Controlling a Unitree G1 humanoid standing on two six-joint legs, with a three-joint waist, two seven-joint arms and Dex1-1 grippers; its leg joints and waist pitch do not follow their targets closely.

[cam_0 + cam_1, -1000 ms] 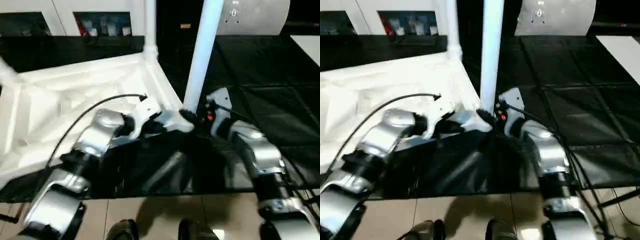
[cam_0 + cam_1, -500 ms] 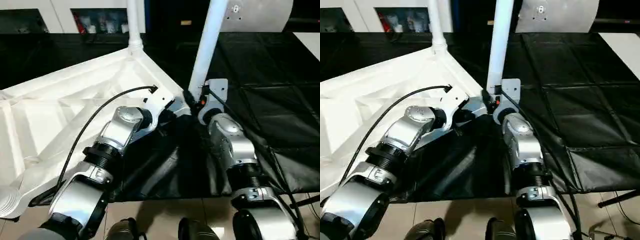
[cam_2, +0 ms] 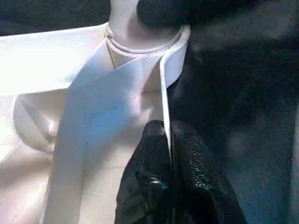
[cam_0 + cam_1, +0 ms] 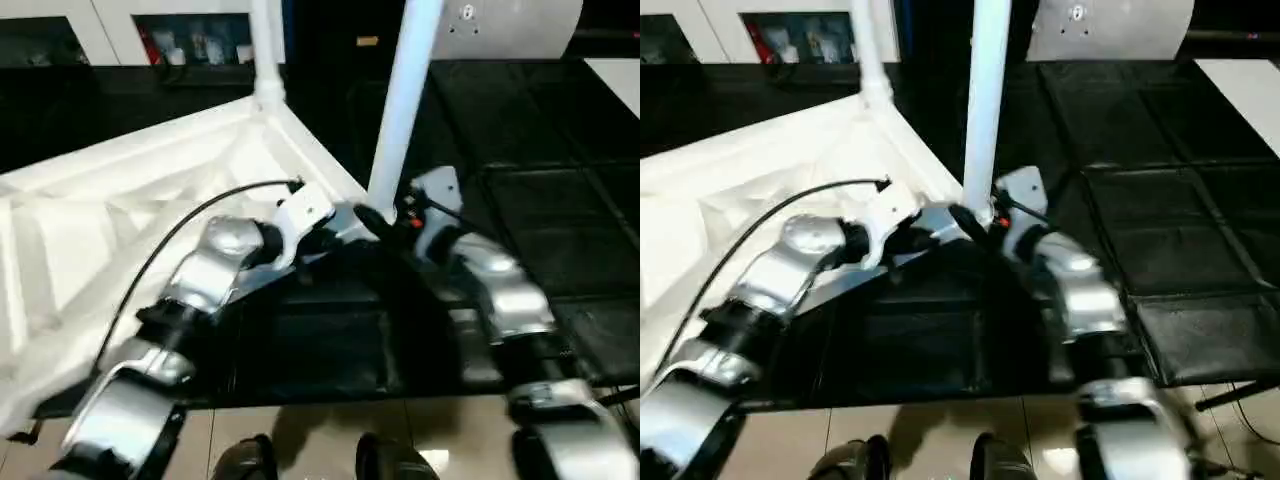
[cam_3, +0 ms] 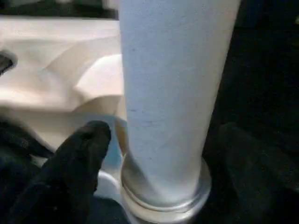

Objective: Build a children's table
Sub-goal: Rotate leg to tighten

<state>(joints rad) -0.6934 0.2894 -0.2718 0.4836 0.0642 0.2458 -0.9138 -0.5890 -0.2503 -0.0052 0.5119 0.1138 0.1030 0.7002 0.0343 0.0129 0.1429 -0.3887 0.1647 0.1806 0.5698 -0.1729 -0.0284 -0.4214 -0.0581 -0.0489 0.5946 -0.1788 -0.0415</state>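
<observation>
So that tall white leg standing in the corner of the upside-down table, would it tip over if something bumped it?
Probably not easily: the leg stands upright with its foot seated in the round corner socket. It looks like stiff, hollow plastic, so likely light. The table top might shift instead, though the left tool pinches its thin rim.

Black-covered work table (image 4: 540,210), white glass-door cabinet (image 4: 190,30), tiled floor (image 4: 320,430)

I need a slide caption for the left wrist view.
Left gripper pinches the table top's rim below a seated leg.
</observation>
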